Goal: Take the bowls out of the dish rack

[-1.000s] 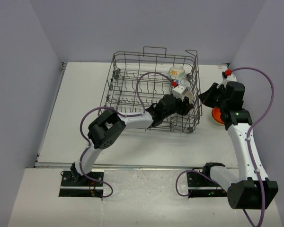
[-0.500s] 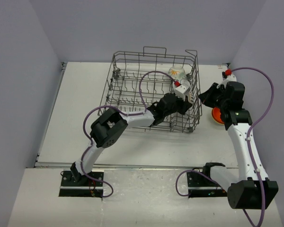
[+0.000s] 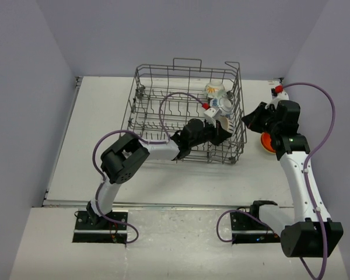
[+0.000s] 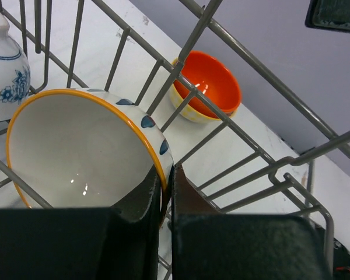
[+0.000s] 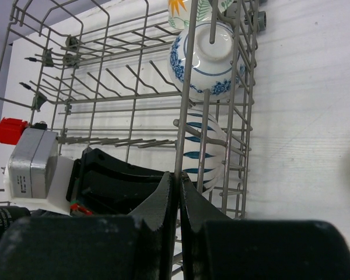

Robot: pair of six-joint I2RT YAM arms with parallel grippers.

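White tabletop [image 3: 99, 116] carries a grey wire dish rack [image 3: 184, 114]. The left gripper [image 4: 166, 192] clamps an orange-rimmed, blue-spotted white bowl [image 4: 76, 151] by its rim; the right gripper [image 5: 178, 192] pinches a rack wire.

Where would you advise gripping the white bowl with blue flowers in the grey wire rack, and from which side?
Probably its rim, from the open top: the white blue-flowered bowl sits tilted in the grey wire dish rack, foot ring toward the side wall, whose wires block a sideways approach.

One dish rack [image 3: 157, 87] and five bowls [image 3: 216, 90]: three white patterned bowls [image 5: 205, 58], one orange bowl [image 4: 207, 81], one pale yellow bowl [image 4: 184, 109].
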